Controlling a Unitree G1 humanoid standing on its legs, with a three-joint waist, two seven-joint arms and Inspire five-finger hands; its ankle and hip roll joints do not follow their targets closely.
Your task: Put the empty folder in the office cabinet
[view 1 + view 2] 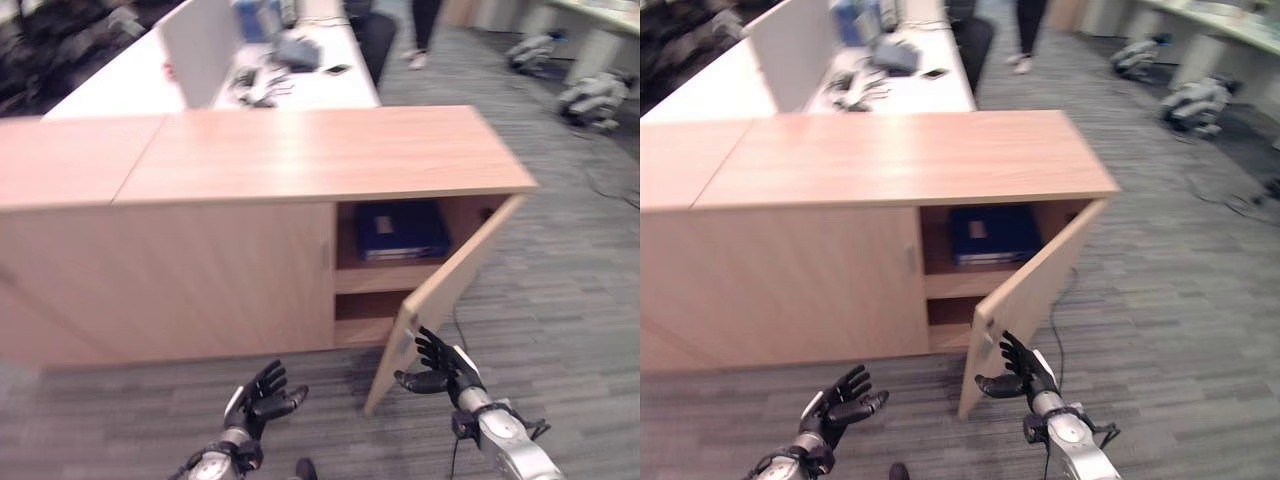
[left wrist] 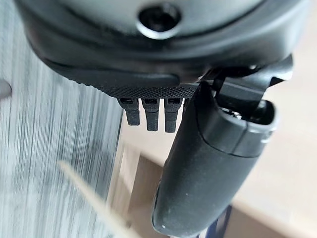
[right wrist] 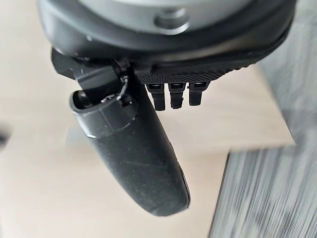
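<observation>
Folder [image 1: 401, 230] in cabinet [image 1: 300, 160]; hands [image 1: 262, 397] free

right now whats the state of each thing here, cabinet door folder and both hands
cabinet: right compartment exposed, left side closed
door: swung open
folder: lying flat on the upper shelf inside the cabinet
lower shelf: nothing to be seen on it
left hand: open, holding nothing, low in front of the cabinet
right hand: open, holding nothing, beside the door's handle

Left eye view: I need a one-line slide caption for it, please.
Blue folder lies on the open cabinet's upper shelf; right hand open beside the door, left hand open.
</observation>
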